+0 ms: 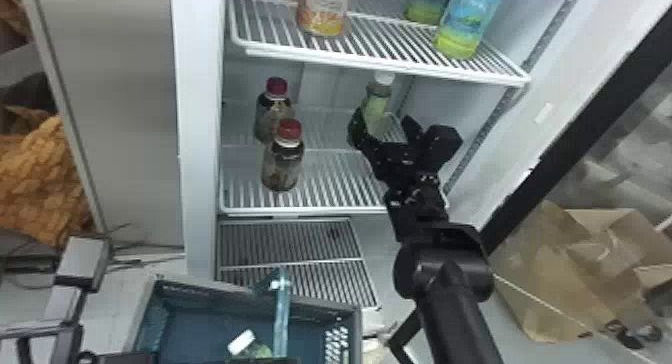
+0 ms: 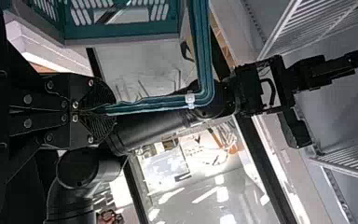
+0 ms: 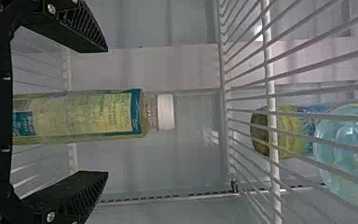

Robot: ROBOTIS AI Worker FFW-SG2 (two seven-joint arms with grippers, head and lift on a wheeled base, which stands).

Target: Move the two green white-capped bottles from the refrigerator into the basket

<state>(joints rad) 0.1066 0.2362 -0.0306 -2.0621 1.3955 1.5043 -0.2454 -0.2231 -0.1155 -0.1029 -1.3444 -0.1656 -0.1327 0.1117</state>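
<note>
In the head view, a green white-capped bottle (image 1: 378, 102) stands on the fridge's middle shelf, between the spread fingers of my right gripper (image 1: 385, 130). In the right wrist view the bottle (image 3: 74, 116) lies between both fingers of the right gripper (image 3: 106, 112), a gap on each side. Another green white-capped bottle (image 1: 260, 349) lies tilted in the blue-green basket (image 1: 170, 308). My left gripper (image 1: 260, 361) is at the head view's bottom edge; in the left wrist view the left gripper (image 2: 98, 111) is shut at the basket's handle (image 2: 154, 103).
Two red-capped dark bottles (image 1: 282, 163) stand on the middle shelf, left of the right gripper. The upper shelf (image 1: 390, 35) overhangs the white cap and carries several bottles. The open fridge door is at the right, with brown paper bags (image 1: 560, 273) beyond it.
</note>
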